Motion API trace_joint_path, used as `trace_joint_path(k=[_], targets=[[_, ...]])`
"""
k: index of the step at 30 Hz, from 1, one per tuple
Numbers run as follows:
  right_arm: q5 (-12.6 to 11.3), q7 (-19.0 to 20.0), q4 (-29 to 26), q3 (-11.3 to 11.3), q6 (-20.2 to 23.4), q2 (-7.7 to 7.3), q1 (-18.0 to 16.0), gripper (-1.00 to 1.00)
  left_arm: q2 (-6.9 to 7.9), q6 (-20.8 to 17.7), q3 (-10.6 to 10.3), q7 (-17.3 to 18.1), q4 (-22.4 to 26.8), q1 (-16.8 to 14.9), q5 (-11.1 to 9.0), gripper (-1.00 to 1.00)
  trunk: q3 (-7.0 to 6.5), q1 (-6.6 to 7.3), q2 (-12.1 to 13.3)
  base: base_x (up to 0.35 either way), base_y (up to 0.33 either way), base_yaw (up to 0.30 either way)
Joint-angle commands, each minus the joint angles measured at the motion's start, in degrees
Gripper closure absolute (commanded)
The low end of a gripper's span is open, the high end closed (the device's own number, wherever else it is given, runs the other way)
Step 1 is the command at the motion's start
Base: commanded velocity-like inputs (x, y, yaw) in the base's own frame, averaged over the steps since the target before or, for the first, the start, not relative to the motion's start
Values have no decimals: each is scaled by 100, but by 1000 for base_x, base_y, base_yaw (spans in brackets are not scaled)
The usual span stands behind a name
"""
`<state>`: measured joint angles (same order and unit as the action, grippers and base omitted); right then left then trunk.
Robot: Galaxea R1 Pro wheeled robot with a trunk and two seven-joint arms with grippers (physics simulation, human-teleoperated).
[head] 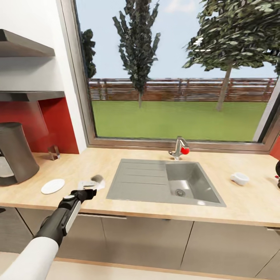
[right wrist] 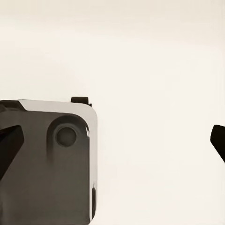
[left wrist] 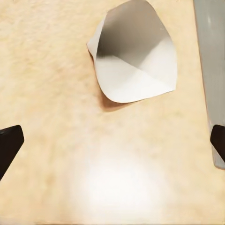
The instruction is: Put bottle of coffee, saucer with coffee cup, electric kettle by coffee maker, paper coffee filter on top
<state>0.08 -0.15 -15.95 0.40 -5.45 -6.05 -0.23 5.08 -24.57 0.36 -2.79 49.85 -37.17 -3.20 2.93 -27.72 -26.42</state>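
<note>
Bright daylight — perhaps slight blur

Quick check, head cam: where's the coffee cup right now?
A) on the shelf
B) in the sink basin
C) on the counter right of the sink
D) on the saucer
C: the coffee cup sits alone on the kitchen countertop to the right of the sink, while the saucer lies bare far off on the other side, near the coffee maker.
</note>
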Motion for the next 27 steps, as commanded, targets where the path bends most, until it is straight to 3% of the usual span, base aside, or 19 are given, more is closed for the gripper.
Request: trace_joint_path(k=[1, 8, 16, 27], targets=[[1, -2, 0, 4, -15, -1, -1, -100, 1, -2, -4, -28, 8, 8, -32, -100, 12, -4, -11, 145, 9, 0], [7, -2, 8, 4, -16, -3, 3, -100, 13, 338, 7, -58, -18, 56, -16, -100, 12, -4, -11, 249, 71, 0], [10, -2, 225, 4, -15, -18, 1, -100, 3, 416, 8, -79, -398, 56, -22, -100, 12, -4, -11, 56, 18, 0], [7, -2, 447, 4, -18, -19, 2, -100, 4, 425, 26, -89, -458, 52, -11, -100, 12, -4, -11, 73, 28, 0]])
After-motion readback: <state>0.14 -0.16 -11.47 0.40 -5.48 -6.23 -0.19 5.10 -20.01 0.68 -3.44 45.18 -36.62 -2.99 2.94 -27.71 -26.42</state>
